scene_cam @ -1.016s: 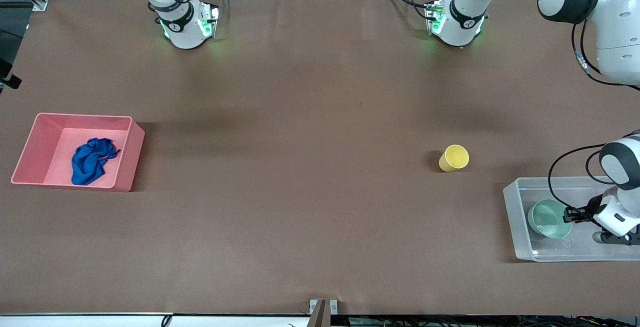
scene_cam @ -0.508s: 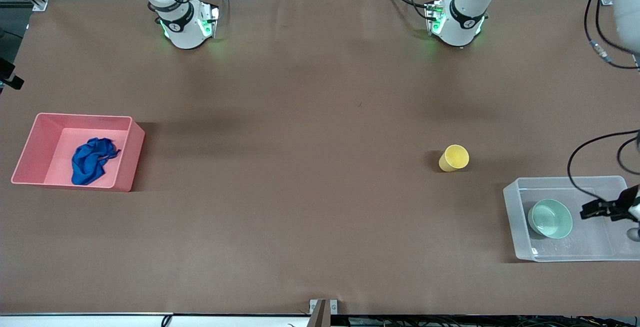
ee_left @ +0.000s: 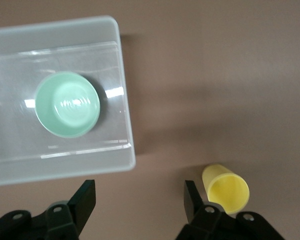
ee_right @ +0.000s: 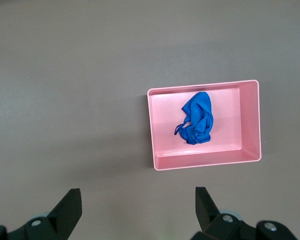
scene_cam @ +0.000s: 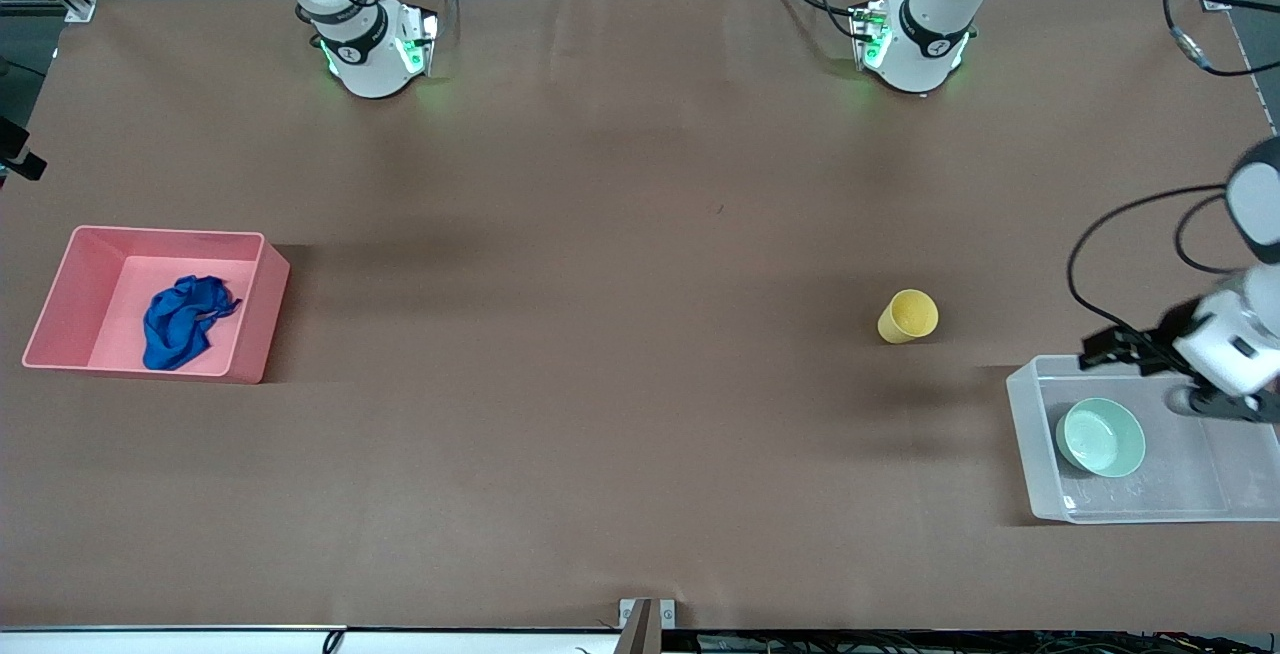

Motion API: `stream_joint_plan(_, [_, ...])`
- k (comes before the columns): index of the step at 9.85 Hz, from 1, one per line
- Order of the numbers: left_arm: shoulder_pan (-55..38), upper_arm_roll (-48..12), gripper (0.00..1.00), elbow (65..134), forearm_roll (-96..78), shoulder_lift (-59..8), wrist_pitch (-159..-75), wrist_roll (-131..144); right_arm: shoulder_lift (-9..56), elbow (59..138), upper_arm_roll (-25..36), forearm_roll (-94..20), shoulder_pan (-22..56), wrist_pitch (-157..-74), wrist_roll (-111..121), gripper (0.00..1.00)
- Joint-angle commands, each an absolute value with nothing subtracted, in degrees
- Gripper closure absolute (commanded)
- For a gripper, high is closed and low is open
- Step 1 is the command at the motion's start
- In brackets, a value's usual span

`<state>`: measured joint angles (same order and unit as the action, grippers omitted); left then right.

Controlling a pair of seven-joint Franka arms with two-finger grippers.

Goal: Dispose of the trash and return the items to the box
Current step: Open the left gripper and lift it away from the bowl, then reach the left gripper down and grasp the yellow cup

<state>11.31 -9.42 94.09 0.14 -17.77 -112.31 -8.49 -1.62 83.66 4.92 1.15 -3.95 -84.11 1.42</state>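
The left gripper [scene_cam: 1105, 348] hung open and empty over the clear box [scene_cam: 1030, 454] rim, mint bowl [scene_cam: 1100, 437] inside. The yellow cup [scene_cam: 907, 316] stood near that box. The right gripper [ee_right: 137, 207], out of the front view, was open above the table near the pink bin [ee_right: 250, 125] holding the blue rag [ee_right: 196, 119].

Even overhead light, soft shadows, glare on the clear box [ee_left: 125, 100].

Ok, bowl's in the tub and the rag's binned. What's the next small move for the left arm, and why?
Probably carry the left gripper from above the clear tub's rim over to the yellow cup and lower it around the cup. Its fingers are open and empty, the green bowl lies in the tub, the blue rag lies in the pink bin, and only the cup stands on the table.
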Motion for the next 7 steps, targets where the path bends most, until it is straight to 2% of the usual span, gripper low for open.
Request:
stream_joint_plan(1, [12.1, -11.9, 0.2, 108.7, 0.6, -10.4, -118.5, -5.1, -2.1, 84.2, 4.7, 2.4, -3.5, -84.1, 1.5, 0.0])
stream_joint_plan(3, [12.2, -14.3, 0.2, 117.9, 0.4, -8.4, -127.3, -2.6, -2.1, 84.2, 4.7, 2.4, -3.4, -83.9, 1.4, 0.0])
stream_joint_plan(7, [12.0, -17.3, 0.2, 128.5, 0.4, -12.4, -144.7, 1.5, -2.1, 84.2, 4.7, 2.3, -3.6, -83.9, 1.4, 0.0])
